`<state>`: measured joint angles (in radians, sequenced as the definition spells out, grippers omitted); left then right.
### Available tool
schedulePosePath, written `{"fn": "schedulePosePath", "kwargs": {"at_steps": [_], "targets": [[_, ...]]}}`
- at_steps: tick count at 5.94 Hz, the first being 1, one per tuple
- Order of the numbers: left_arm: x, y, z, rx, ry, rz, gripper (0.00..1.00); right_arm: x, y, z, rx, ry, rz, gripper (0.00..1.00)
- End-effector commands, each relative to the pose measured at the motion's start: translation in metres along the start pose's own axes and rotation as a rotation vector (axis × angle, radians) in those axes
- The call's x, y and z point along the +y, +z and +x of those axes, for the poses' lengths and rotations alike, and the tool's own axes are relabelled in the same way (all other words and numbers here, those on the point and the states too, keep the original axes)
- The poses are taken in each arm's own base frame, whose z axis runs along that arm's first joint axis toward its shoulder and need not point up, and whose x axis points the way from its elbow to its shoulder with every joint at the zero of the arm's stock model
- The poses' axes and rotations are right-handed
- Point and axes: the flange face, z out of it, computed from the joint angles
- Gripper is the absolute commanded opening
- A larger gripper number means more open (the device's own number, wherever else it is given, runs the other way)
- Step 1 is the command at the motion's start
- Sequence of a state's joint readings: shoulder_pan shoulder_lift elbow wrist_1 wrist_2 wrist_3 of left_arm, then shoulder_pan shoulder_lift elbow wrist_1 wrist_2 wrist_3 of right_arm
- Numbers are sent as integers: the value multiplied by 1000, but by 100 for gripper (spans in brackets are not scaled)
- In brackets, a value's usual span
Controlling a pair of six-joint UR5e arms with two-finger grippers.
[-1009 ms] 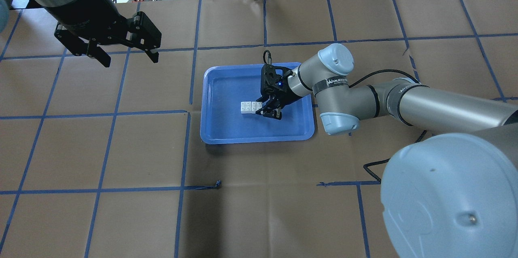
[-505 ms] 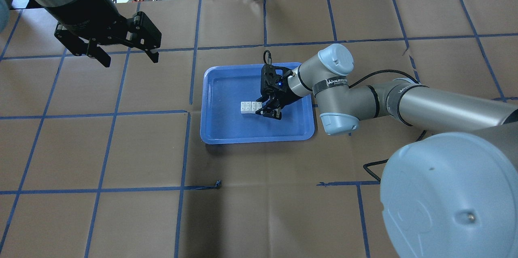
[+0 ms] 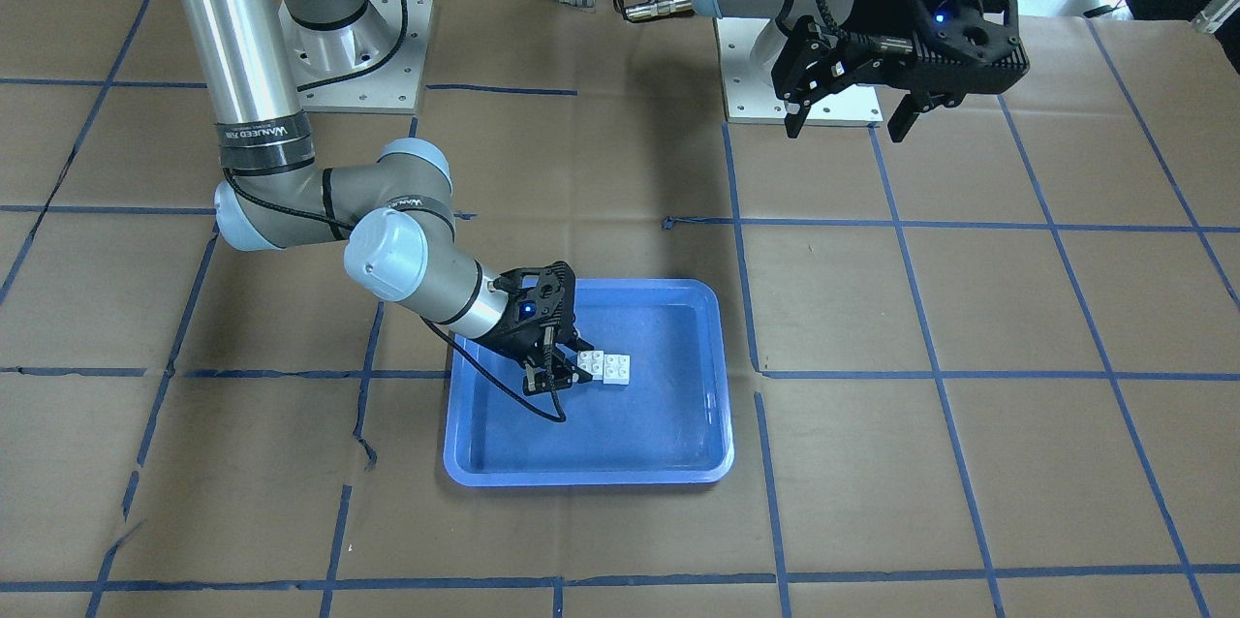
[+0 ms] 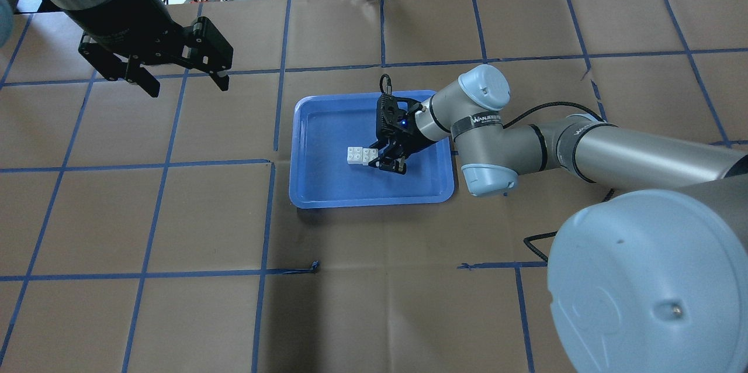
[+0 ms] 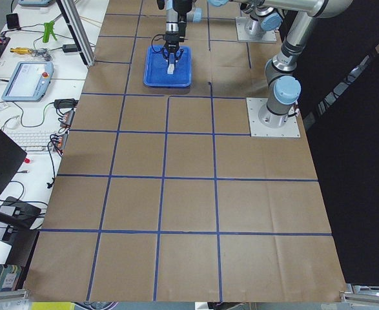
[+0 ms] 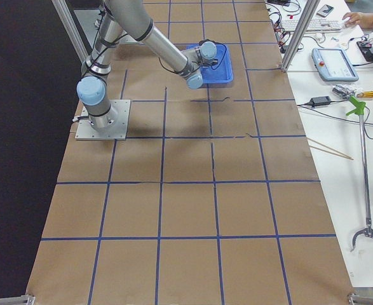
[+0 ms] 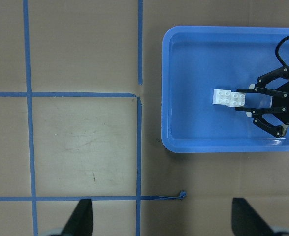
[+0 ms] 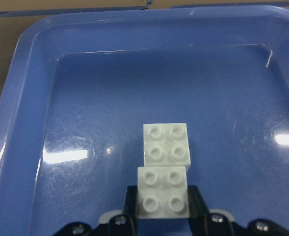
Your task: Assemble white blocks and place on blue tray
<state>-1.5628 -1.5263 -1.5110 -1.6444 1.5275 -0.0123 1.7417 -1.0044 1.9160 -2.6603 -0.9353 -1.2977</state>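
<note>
Right gripper (image 7: 240, 100) clamps one of two touching white studded plastic bricks (image 7: 223, 97) on the shallow blue plastic tray (image 7: 193, 73), apparently delivering them.

Your right wrist view cuts the right gripper (image 8: 162, 209) off at the bottom edge, leaving black pads (image 8: 131, 201) beside the nearer of the white studded plastic blocks (image 8: 164, 169). The left gripper (image 7: 161, 219) shows in its own view as blurred fingertips (image 7: 82, 216), cut off at the bottom. From the table ends you cannot make out the blocks.
</note>
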Motion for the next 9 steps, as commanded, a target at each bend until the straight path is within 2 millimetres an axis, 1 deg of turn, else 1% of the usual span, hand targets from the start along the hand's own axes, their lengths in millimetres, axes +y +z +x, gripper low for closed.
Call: {"fn": "schedulePosePath", "kwargs": {"at_steps": [1,5,6,7,8,9], "targets": [[0,0,0,0,0,0,99,0,0,0,-1,0,4,48],[0,0,0,0,0,0,99,-1,-1,2,3,-2,4,48],[0,0,0,0,0,0,99,-1,-1,2,4,-2,2,49],[0,0,0,0,0,0,99,-1,-1,2,5,-3,2,53],[0,0,0,0,0,0,99,-2,-3,4,8,-2,5,75],[0,0,0,0,0,0,99,-7,-15,13,33,20,12,100]]}}
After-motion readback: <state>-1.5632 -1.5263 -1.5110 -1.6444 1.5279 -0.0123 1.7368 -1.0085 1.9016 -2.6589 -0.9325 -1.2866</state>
